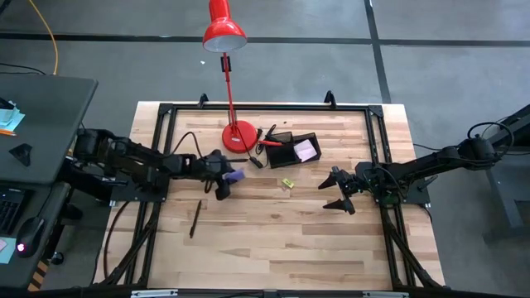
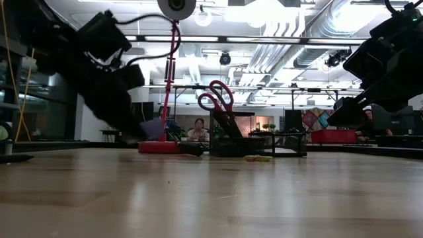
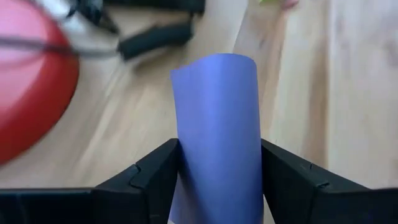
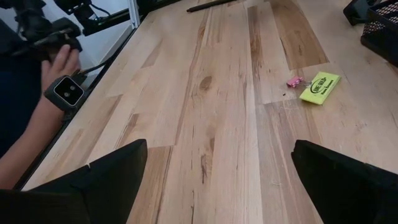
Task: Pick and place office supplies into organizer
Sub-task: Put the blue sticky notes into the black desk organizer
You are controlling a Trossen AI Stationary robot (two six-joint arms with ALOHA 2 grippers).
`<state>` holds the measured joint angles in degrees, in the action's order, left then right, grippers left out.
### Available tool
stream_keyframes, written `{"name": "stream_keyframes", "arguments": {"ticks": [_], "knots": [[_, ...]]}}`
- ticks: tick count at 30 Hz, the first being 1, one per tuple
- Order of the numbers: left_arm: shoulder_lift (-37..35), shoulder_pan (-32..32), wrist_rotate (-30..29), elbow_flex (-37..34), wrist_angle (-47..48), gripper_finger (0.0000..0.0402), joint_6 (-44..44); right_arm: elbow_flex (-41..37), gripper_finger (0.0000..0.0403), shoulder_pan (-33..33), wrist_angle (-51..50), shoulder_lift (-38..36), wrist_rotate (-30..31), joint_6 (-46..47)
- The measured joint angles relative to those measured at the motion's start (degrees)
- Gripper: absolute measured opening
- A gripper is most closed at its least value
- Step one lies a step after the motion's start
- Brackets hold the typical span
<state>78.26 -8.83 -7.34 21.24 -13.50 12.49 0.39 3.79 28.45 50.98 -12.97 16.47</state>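
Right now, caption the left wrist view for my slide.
Left gripper clamps a bowed purple-blue pad above the wooden table, red lamp base alongside.

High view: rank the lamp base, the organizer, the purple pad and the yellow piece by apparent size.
1. organizer
2. lamp base
3. purple pad, partly hidden in the left pincer, so unsure
4. yellow piece

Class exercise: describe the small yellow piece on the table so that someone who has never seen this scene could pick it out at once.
Start at the red desk lamp at the back of the wooden table, then move to the black organizer beside its base. Just in front of the organizer, on bare wood, lies the yellow piece. It is the only bright yellow-green item, flat, with a tiny pink bit beside it.
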Motion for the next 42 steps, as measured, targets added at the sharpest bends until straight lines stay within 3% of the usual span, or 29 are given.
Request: {"name": "stream_keyframes", "arguments": {"ticks": [10,18,31,35,42], "knots": [[-0.13,5.09,-0.31,7.23,-0.41,0.0195,-3.06,-0.01,0.0389,-0.02,0.0,0.0,0.0,0.0],[-0.17,5.47,0.16,12.75,-0.55,0.0195,-6.29,-0.01,0.0389,0.0,0.01,0.0,0.0,0.0],[-0.26,5.06,-0.39,13.68,-13.43,0.0195,-4.55,0.01,0.0389,0.0,0.0,0.0,0.0,0.0],[-0.26,4.8,1.99,13.77,-17.29,0.0195,-3.0,-0.01,0.0389,0.0,0.02,0.0,0.0,0.0],[3.99,2.72,3.75,22.46,-9.31,0.0195,-2.97,0.0,0.0389,-0.01,0.0,0.0,0.01,0.0]]}}
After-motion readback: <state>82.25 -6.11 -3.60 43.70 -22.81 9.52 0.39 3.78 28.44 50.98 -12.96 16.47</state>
